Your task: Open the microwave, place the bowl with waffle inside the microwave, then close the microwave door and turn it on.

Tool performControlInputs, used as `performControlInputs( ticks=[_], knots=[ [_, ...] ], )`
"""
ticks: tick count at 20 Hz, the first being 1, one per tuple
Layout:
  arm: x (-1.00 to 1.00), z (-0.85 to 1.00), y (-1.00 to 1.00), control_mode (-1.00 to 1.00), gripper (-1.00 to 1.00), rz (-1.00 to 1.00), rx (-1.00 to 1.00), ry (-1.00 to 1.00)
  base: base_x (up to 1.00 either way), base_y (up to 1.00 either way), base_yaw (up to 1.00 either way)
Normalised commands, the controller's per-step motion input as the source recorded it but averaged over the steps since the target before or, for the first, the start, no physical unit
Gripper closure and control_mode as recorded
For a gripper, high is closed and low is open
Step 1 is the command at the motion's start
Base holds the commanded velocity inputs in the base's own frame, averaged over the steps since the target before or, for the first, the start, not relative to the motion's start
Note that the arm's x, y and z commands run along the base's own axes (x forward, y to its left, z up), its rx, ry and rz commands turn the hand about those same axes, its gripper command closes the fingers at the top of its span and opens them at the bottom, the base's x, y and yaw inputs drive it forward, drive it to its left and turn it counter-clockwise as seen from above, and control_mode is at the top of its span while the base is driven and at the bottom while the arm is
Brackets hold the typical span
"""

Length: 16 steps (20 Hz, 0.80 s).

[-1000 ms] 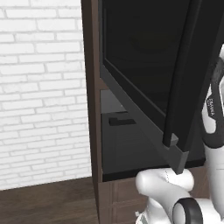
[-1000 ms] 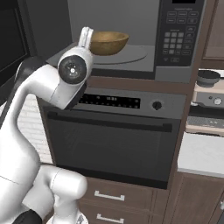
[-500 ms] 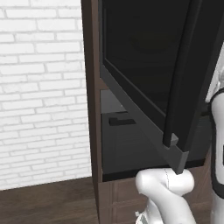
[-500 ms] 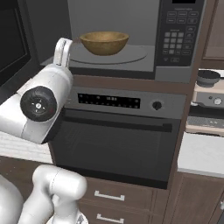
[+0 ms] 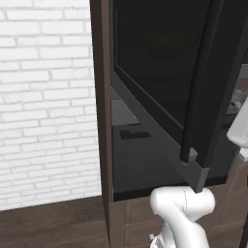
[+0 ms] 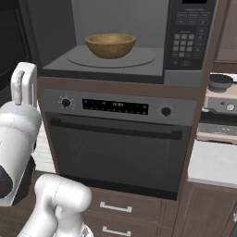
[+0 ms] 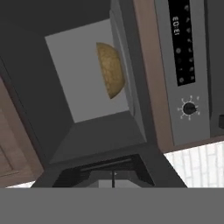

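The microwave (image 6: 185, 76) stands open above the oven. A tan wooden bowl (image 6: 110, 45) rests on the grey turntable inside it, and I cannot see a waffle in it from here. The hand view, rolled on its side, shows the bowl (image 7: 111, 70) in the cavity from some distance. The microwave door (image 5: 160, 72), a big dark glass panel, is swung out wide to the left. My gripper (image 7: 113, 178) is shut with nothing between its tips, well back from the cavity and to its lower left.
The oven (image 6: 120, 152) with two round knobs, a display strip and a bar handle sits under the microwave. The microwave keypad (image 6: 187, 41) is at the cavity's right. A counter with a stove (image 6: 217, 106) lies right, a white brick wall (image 5: 46, 97) left.
My arm has pulled back from the bowl, out of the microwave, down and to the left. The fingers have closed on nothing. The bowl stays on the turntable.
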Motion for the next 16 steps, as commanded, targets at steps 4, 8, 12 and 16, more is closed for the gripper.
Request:
performControlInputs(
  ticks=[4,8,12,16],
  knots=[
    [-0.99,-0.01,0.72,-1.0,1.0,0.02,-0.08,0.0,0.0,0.0,0.0],
    [-0.67,-0.01,0.81,-1.0,1.0,0.0,-0.08,0.05,0.0,0.0,0.0],
    [-0.55,0.0,0.36,-1.0,1.0,-0.14,0.0,0.02,0.0,0.0,0.0],
    [-0.35,0.0,0.31,-1.0,1.0,-0.17,0.0,0.01,0.0,0.0,0.0]
  ],
)
